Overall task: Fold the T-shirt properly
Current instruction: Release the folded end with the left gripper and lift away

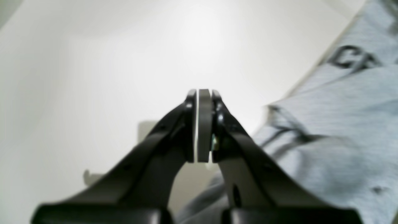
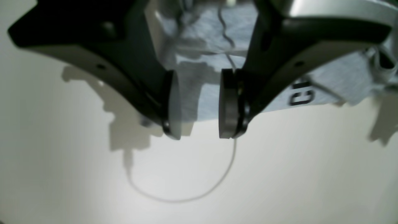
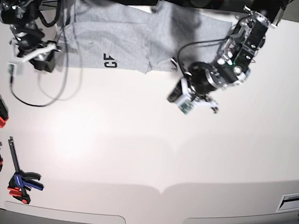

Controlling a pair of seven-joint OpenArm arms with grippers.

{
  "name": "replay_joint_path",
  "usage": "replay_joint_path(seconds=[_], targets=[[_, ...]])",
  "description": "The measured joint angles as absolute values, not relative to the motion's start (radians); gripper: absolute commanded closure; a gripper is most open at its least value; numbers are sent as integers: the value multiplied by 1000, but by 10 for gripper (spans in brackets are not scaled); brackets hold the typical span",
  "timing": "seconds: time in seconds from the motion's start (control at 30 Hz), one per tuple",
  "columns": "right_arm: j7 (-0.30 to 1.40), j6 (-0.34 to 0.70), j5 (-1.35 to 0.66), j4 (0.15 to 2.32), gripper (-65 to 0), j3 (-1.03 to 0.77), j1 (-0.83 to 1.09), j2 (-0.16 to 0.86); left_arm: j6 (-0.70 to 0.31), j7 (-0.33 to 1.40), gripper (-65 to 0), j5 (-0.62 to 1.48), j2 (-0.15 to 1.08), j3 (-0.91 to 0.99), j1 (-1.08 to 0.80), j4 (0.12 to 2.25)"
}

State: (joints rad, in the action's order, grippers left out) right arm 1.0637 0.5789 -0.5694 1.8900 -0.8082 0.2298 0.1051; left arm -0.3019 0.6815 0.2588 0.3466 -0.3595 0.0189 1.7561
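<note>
Folding looks barely begun, or at best partly done: the T-shirt lies along the far edge of the table, rumpled rather than squared, with one part lapped over another near its middle and a few black letters showing at its near hem. No neat rectangle shows, so I judge that most of the work is left: flattening the cloth, bringing in the sleeves and sides, then doubling it over.

The left gripper hangs just off the shirt's near edge, beside the overlapped middle part, its wrist tipped down toward the tabletop. Its jaws are pressed together with nothing between them; the grey cloth lies off to one side of them in the left wrist view.

The right gripper sits at the shirt's other end, over its near hem. Its jaws stand apart, with cloth visible behind the gap between them, but no fabric is pinched. The shadow of the arm's own thin cable loops across the table on the near side of the shirt, below this gripper. Several clamps lie well apart from the shirt, at the table's side edge.
</note>
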Motion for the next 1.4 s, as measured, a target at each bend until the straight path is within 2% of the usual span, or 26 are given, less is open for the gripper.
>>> replay_joint_path(seconds=[0.07,0.2,0.27,0.43,0.63,0.97,1.27,1.4], targets=[[1061,575,-577,1890,-202,-867,248,135,-299,689,0,301,358,-312,10,1756],[1077,556,-641,1884,-353,-960,333,209,-301,690,0,339,388,-244,-6,1756],[1077,556,-693,1855,-388,-976,387,229,-303,689,0,339,403,-240,-5,1756],[1116,556,-859,1734,-392,-976,440,224,-323,681,-38,340,408,-241,-5,1756],[1124,558,-905,1612,-392,-941,432,228,-329,682,-38,340,407,-241,-6,1756],[1100,604,-956,1452,-392,-772,358,233,-329,681,-38,340,408,-241,-6,1756],[1181,611,-970,1427,-392,-768,318,234,-329,682,-38,340,408,-241,-6,1756],[1272,646,-1030,1426,-390,-769,319,235,-329,682,-38,336,408,-241,-5,1756]])
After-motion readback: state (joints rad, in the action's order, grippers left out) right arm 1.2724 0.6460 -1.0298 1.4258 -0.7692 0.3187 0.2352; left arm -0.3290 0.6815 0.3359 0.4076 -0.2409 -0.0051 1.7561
